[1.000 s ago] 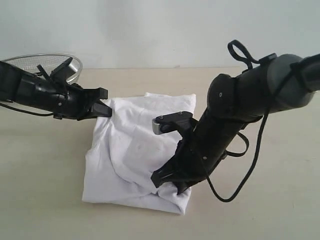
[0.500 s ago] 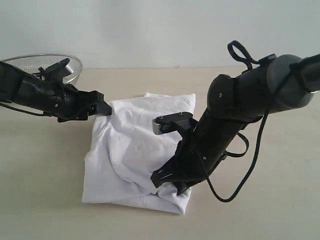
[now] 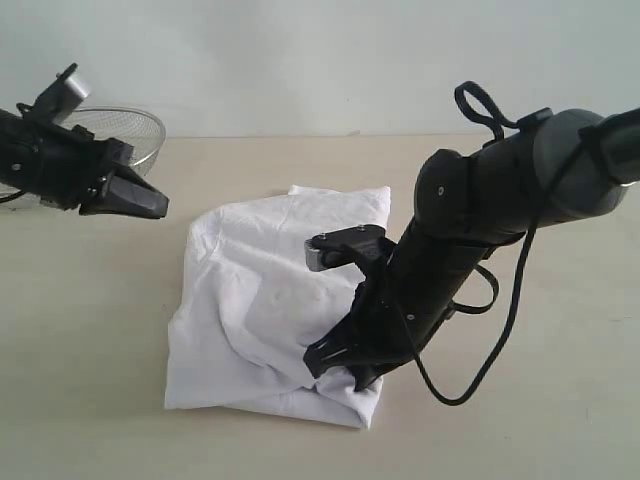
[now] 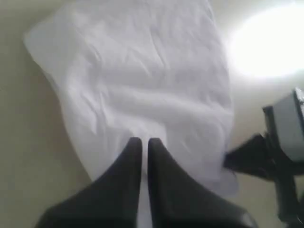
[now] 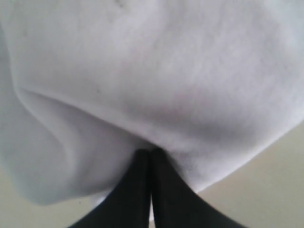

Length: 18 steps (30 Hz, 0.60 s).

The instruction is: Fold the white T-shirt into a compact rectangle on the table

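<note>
White cotton short-sleeved T-shirt point(image 3: 255, 300) lies rumpled and partly folded on the pale beige matte desk point(image 3: 90, 340). The right black tool point(image 3: 340, 368) is clenched on a fold at the shirt's lower right corner in the exterior view. The left black tool point(image 3: 150, 203), clenched and empty, hangs apart from the shirt, near the round silver wire-mesh basket point(image 3: 150, 128).

The white T-shirt point(image 3: 255, 300) is laid on the table point(image 3: 90, 350), ahead of the left gripper point(image 3: 160, 205) and apart from it. The basket point(image 3: 140, 130) is set behind that gripper. The right gripper point(image 3: 340, 372) is placed on the shirt's near edge.
</note>
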Tool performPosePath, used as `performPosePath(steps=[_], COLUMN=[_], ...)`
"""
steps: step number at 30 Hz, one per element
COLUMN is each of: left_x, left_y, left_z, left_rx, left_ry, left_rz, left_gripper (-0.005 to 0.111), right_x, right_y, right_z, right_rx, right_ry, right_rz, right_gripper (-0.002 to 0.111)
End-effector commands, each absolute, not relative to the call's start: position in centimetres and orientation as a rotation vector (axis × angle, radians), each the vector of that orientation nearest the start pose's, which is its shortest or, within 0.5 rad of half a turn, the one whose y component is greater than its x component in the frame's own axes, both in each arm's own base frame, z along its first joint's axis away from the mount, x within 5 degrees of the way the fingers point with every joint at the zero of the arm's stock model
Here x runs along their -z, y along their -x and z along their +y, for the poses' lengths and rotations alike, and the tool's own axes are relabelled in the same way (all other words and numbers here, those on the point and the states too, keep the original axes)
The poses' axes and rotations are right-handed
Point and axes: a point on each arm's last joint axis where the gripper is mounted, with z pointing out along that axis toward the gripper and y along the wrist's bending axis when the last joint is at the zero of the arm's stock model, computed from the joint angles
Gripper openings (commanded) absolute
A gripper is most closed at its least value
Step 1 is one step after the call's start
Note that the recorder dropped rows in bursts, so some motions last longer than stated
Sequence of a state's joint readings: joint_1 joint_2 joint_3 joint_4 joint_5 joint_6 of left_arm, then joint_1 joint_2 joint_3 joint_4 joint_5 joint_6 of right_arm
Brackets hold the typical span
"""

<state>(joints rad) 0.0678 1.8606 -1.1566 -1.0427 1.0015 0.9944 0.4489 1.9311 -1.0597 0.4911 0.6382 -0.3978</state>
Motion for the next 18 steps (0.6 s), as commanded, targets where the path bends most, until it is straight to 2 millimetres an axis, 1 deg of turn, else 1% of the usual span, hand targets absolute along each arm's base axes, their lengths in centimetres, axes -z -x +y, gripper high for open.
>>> performPosePath(steps=[1,2,3,4,5,6,7,8,9,10,14,16,18], left_x=[-18.2,-17.4,-16.1,-15.5,-14.5,-13.9,-13.2,-13.0,-12.7,-12.6,-12.1,-11.4,-10.6], left_y=[-31.9,-31.1,-29.5,-28.8,-27.6,-27.1,-26.4,-26.0,-25.8,-25.9,-26.6,-26.7,-26.6], left_z=[-4.8,-5.0,-5.4,-5.5,-5.5,-5.4,-5.5,-5.5,-5.5,-5.5,-5.4,-5.4,-6.1], left_rx=[1.23,1.267,1.324,1.344,1.35,1.33,1.332,1.341,1.331,1.314,1.275,1.299,1.322], left_ry=[-0.411,-0.381,-0.355,-0.346,-0.315,-0.289,-0.23,-0.2,-0.164,-0.157,-0.046,-0.014,-0.019], left_rz=[2.665,2.688,2.725,2.74,2.774,2.797,2.818,2.824,2.827,2.829,2.804,2.81,2.84], left_gripper=[0.005,0.005,0.006,0.009,0.017,0.022,0.034,0.04,0.05,0.053,0.054,0.054,0.054], right_x=[-12.5,-12.5,-12.4,-12.4,-12.4,-12.4,-12.4,-12.4,-12.4,-12.4,-12.4,-12.4,-12.4], right_y=[-30.1,-30.1,-30.1,-30.1,-30.1,-30.1,-30.1,-30.1,-30.1,-30.1,-30.1,-30.1,-30.1], right_z=[17.1,17.1,17.0,17.0,17.0,16.9,16.9,16.9,16.9,16.9,16.9,16.9,16.9], right_rx=[-0.444,-0.437,-0.425,-0.419,-0.414,-0.412,-0.412,-0.41,-0.409,-0.409,-0.41,-0.409,-0.409], right_ry=[0.739,0.753,0.762,0.768,0.775,0.777,0.777,0.779,0.782,0.782,0.784,0.782,0.782], right_rz=[2.876,2.879,2.879,2.878,2.877,2.876,2.876,2.876,2.877,2.877,2.879,2.877,2.877], right_gripper=[0.0,0.0,0.0,0.0,0.0,0.0,0.0,0.0,0.0,0.0,0.0,0.0,0.0])
